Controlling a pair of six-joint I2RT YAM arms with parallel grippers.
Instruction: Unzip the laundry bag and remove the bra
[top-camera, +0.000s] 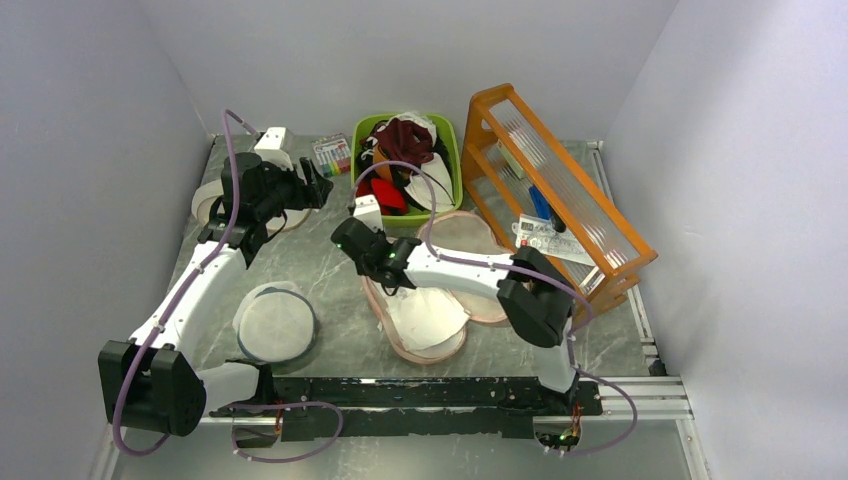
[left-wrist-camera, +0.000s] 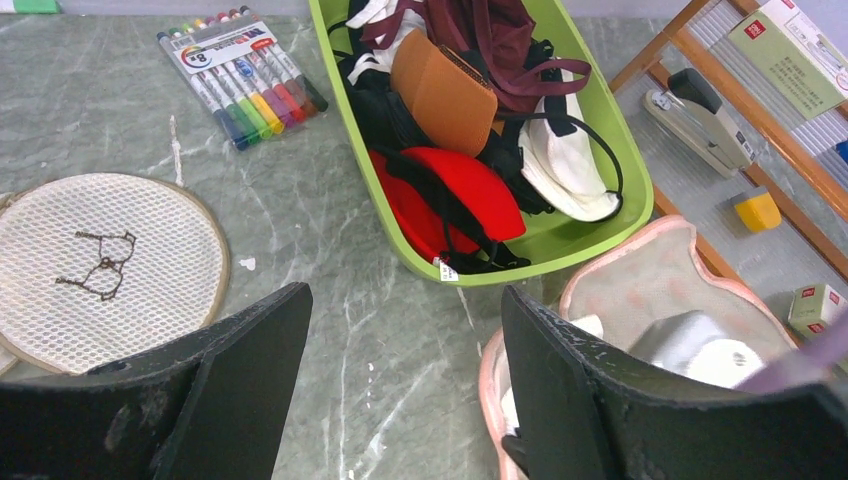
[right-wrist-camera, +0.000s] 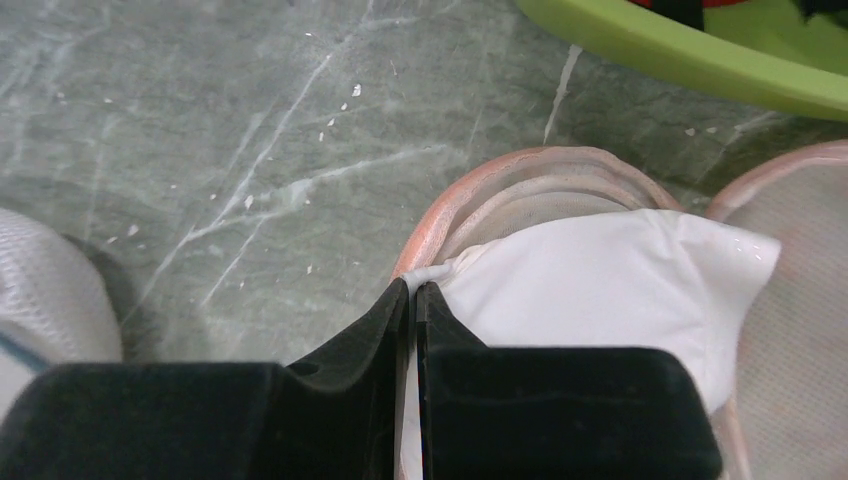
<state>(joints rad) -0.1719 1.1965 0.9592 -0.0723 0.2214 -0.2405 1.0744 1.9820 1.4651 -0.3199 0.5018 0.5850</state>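
The laundry bag (top-camera: 466, 236) lies unzipped in the middle of the table, lid folded back, pink rim (right-wrist-camera: 500, 185) and pale lining (left-wrist-camera: 640, 280) showing. The white bra (top-camera: 425, 318) lies in its near half. My right gripper (top-camera: 392, 278) is at the bag's left end, shut on the bra's edge (right-wrist-camera: 600, 280), a thin fold of white cloth pinched at the tips (right-wrist-camera: 413, 290). My left gripper (top-camera: 318, 190) hovers open and empty over the table left of the green bin, its jaws wide apart (left-wrist-camera: 405, 330).
A green bin (top-camera: 358, 135) of dark, red and white garments stands at the back. An orange rack (top-camera: 560, 190) with small items stands at the right. A marker pack (top-camera: 332, 153) lies by the bin. Round mesh discs lie at the left (top-camera: 275, 325) (left-wrist-camera: 100, 265).
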